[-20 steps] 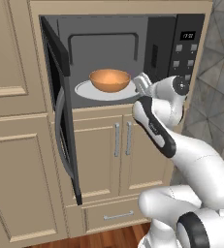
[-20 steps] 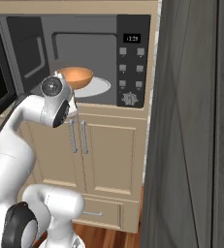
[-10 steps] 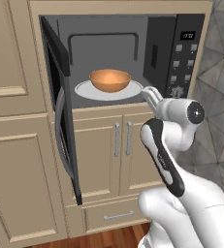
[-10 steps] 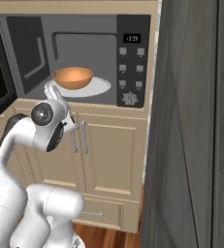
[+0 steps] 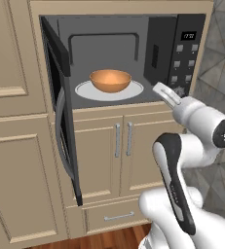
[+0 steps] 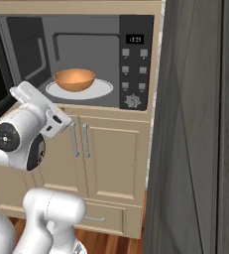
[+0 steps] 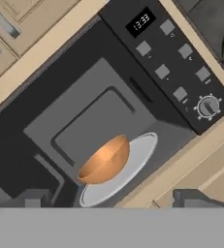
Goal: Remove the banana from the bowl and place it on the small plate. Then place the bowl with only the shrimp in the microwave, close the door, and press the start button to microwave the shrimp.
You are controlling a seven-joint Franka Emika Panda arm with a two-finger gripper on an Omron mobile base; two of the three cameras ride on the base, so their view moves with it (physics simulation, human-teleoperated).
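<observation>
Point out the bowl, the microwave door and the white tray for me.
bowl (image 5: 110, 80), left base view, front of its outer wall.
door (image 5: 61, 107), left base view, inner face.
tray (image 6: 102, 90), right base view, bare right rim.

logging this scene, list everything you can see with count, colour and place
microwave: one, black and dark grey, built into the beige cabinets
door: one, black-framed, swung open to the left
tray: one, white, round, on the microwave floor
bowl: one, orange-tan, on the tray
button panel: one, grey buttons, display and a dial, microwave's right side
cabinet doors: two, beige, bar handles, below the microwave
drawer: one, beige, under those
gripper: one, white, open, outside the microwave, holding nothing
</observation>
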